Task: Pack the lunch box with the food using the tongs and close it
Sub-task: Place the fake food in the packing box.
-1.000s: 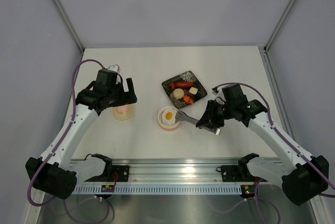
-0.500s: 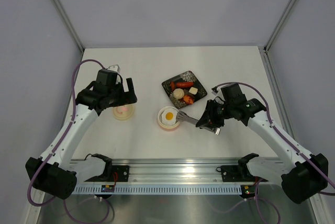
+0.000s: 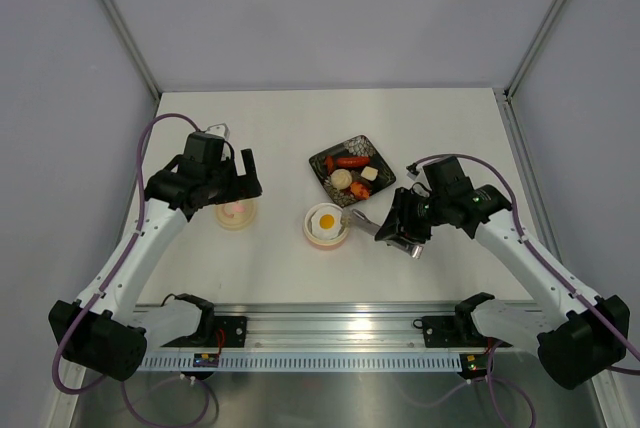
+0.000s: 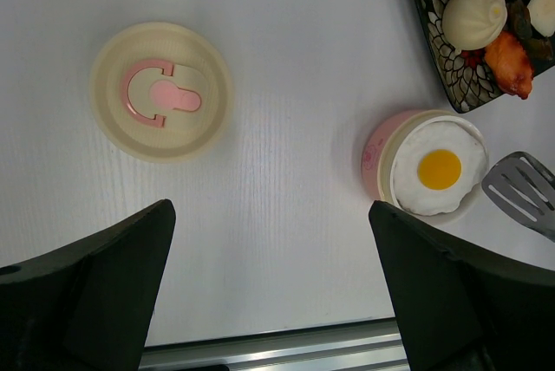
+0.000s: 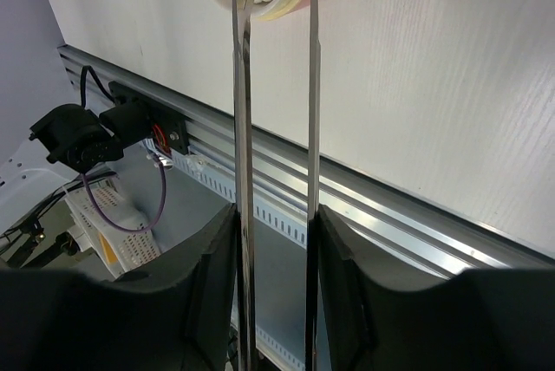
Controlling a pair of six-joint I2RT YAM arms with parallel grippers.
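Observation:
The lunch box (image 3: pixel 326 239) is a small cream and pink tub in the middle of the table, with the white fried egg (image 3: pixel 325 222) lying flat in it. Its round lid (image 4: pixel 161 91) lies apart to the left, under my left gripper (image 4: pixel 269 211), which hangs open and empty above the table. My right gripper (image 5: pixel 276 215) holds the silvery tongs (image 5: pixel 245 128). Their two arms stand apart, the tips at the tub's right rim (image 4: pixel 520 193) beside the egg (image 4: pixel 438 167). More food, a red sausage (image 3: pixel 351 160), a pale ball (image 4: pixel 475 14) and an orange piece (image 4: pixel 512 55), sits on the black tray (image 3: pixel 322 164).
The black square tray stands just behind the lunch box, close to the tongs' tips. The metal rail (image 3: pixel 330 326) with both arm bases runs along the near edge. Grey walls close in the table at the left, back and right.
The right gripper's fingers have eased apart and the tongs' arms have spread. The egg rests in the tub, which has shifted slightly right. The left arm has not moved.

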